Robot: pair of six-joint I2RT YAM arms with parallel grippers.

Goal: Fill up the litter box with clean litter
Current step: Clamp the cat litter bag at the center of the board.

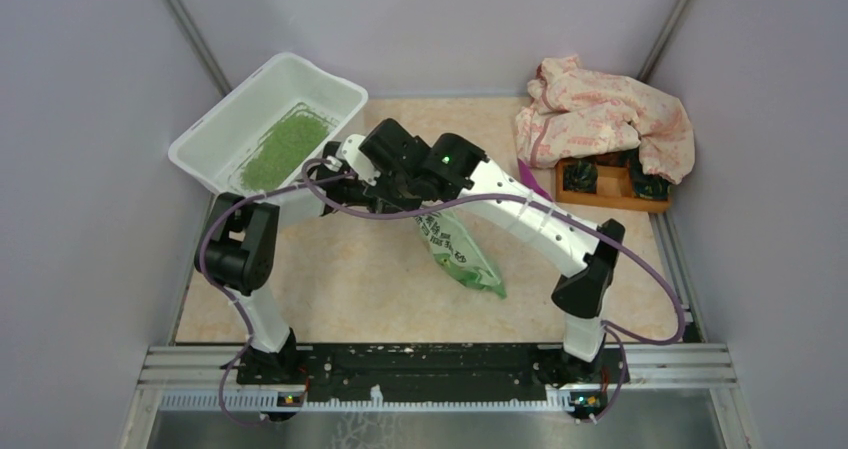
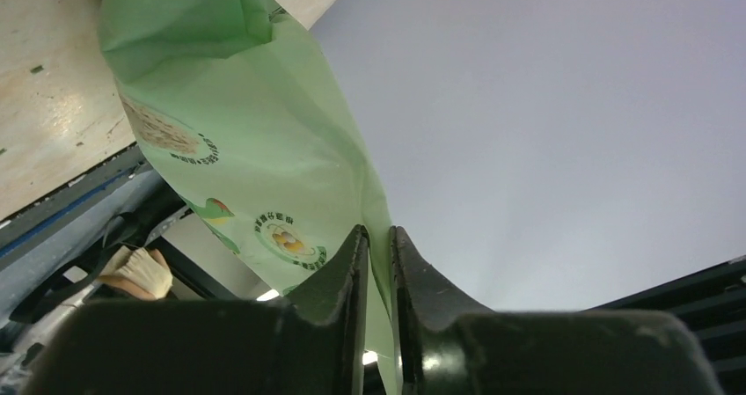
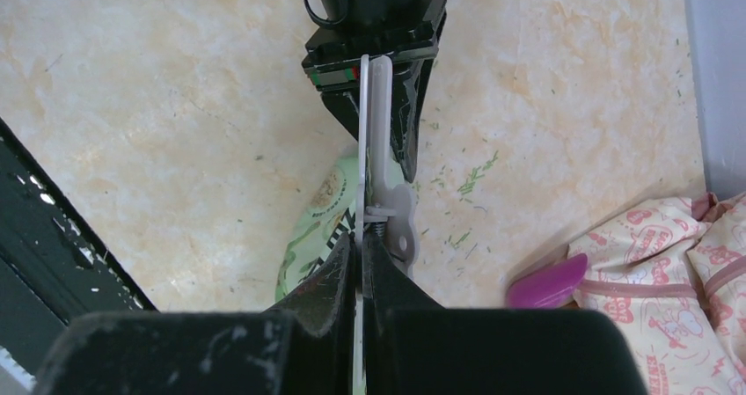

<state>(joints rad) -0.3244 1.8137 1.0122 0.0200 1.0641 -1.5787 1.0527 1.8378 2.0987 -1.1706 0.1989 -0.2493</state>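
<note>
One patch of clean litter (image 1: 285,147) is noted in the litter box (image 1: 290,84), set at the far-left corner just beyond both grippers. The bag (image 1: 462,254) is pinched flat in the closed left gripper (image 2: 380,263). The right gripper (image 3: 359,259) is clamped on a white bag clip, judged to clip the mouth shut.

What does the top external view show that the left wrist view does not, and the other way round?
Only the top external view shows the litter box with the clean litter inside, the orange tray and the pink cloth. Only the left wrist view shows the left fingers shut on a thin edge of the green bag. Both show that bag.
</note>
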